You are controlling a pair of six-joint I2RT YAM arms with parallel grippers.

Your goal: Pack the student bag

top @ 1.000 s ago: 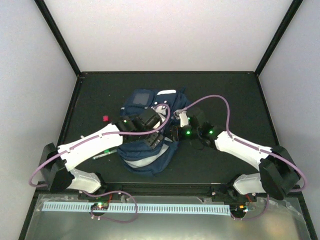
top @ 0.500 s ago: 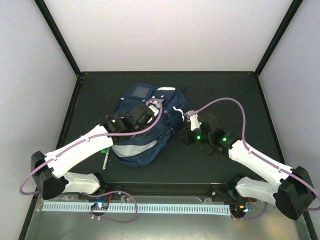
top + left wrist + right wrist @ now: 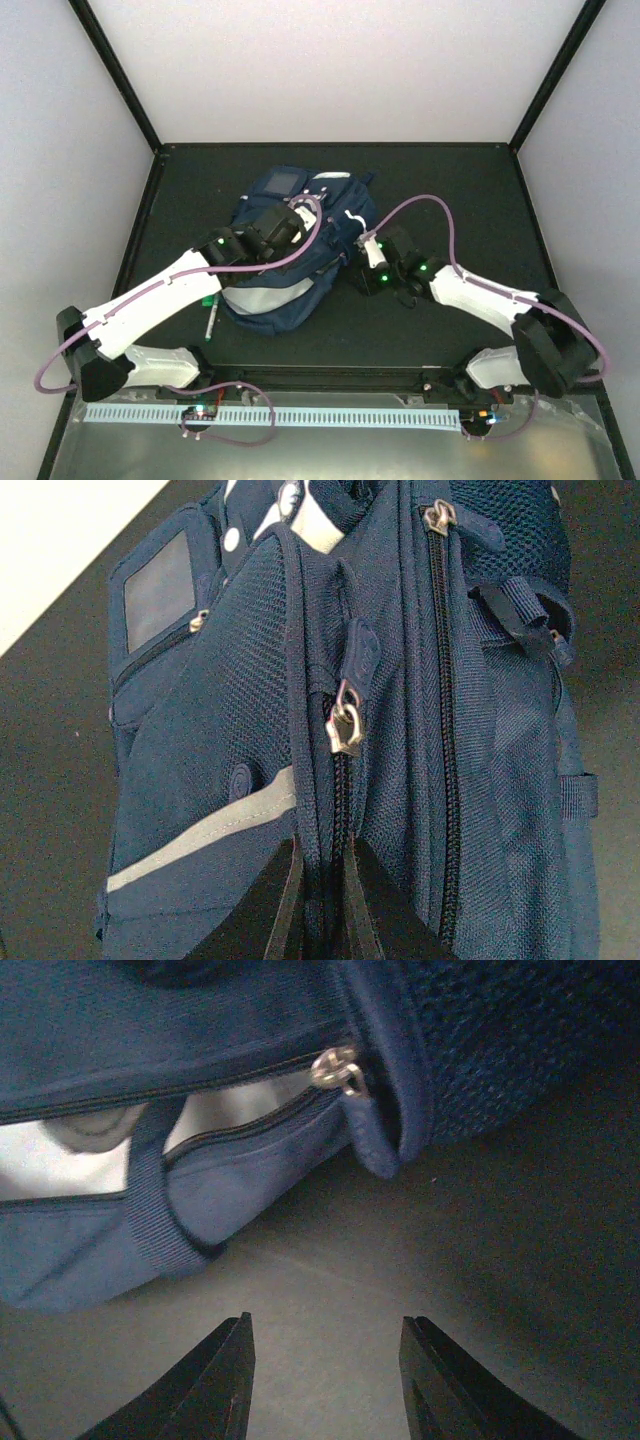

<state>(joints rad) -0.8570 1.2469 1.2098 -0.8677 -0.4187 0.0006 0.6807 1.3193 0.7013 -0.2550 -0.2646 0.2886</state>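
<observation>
Jaws on the left gripper (image 3: 320,905) stand narrow, nipped onto the zip seam of the student bag (image 3: 300,290) just below a zip pull (image 3: 346,730). The right gripper (image 3: 325,1360) gapes wide over bare table (image 3: 450,200) at the bag's 4 o'clock edge, holding nothing. The bag lies slumped a little left of the table's centre, with a pen (image 3: 211,320) at its 8 o'clock. Soft, floppy fabric — it will likely sag and fold under a single pinch, so a webbing loop, a zip tab or the mouth's rim look the surest holds. The right wrist view shows a part-open zip and pale lining (image 3: 60,1155) — probably the way in.
</observation>
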